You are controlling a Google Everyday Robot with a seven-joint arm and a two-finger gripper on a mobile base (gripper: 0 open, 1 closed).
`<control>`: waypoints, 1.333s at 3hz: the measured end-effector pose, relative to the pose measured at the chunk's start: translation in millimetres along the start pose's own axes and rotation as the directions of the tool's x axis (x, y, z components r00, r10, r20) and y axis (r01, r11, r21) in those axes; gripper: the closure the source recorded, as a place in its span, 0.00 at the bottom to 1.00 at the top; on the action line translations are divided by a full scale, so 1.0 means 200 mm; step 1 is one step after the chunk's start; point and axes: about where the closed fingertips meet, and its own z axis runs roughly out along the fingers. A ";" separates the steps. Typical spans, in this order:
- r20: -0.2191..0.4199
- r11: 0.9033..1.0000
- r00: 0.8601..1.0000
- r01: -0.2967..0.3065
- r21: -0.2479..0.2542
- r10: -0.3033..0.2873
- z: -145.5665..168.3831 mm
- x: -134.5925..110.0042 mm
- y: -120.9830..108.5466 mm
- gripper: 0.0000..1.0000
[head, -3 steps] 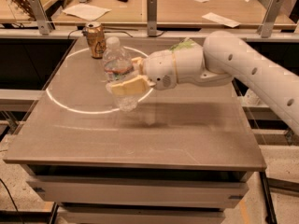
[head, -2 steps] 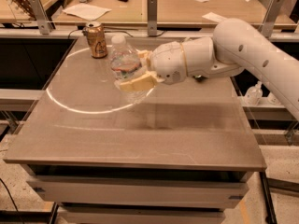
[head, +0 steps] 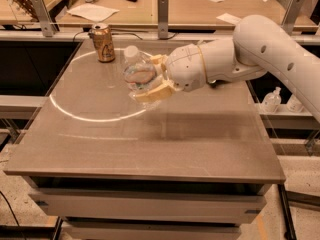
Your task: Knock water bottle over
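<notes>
Water bottle (head: 136,73) was seen roughly upright, held above the table (head: 150,149), cap up, just right of the can (head: 104,43) and slightly forward of it. The gripper (head: 149,79) was set against the bottle's right side, farther right of the can; it was pinching the bottle. A tip across the near-vertical long axis was judged to be called for. Bare tabletop lay forward of the can, while the table's back edge lay just behind it.

The water bottle (head: 136,72) was clear glossy plastic, the can (head: 104,43) shiny metal. The desk (head: 150,144) looked smooth, slight sheen. The tool (head: 151,77), right by the bottle, was matt cream plastic.
</notes>
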 end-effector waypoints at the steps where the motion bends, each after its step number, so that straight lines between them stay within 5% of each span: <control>1: -0.037 0.996 0.996 0.084 -0.005 -0.084 0.02 -0.03 0.02 1.00; 2: -0.099 0.963 0.958 0.268 -0.014 -0.268 0.02 -0.08 0.07 1.00; 3: -0.133 0.877 0.867 0.473 -0.088 -0.481 0.01 -0.06 0.09 1.00; 4: -0.156 0.749 0.734 0.634 -0.192 -0.661 -0.03 -0.01 0.09 1.00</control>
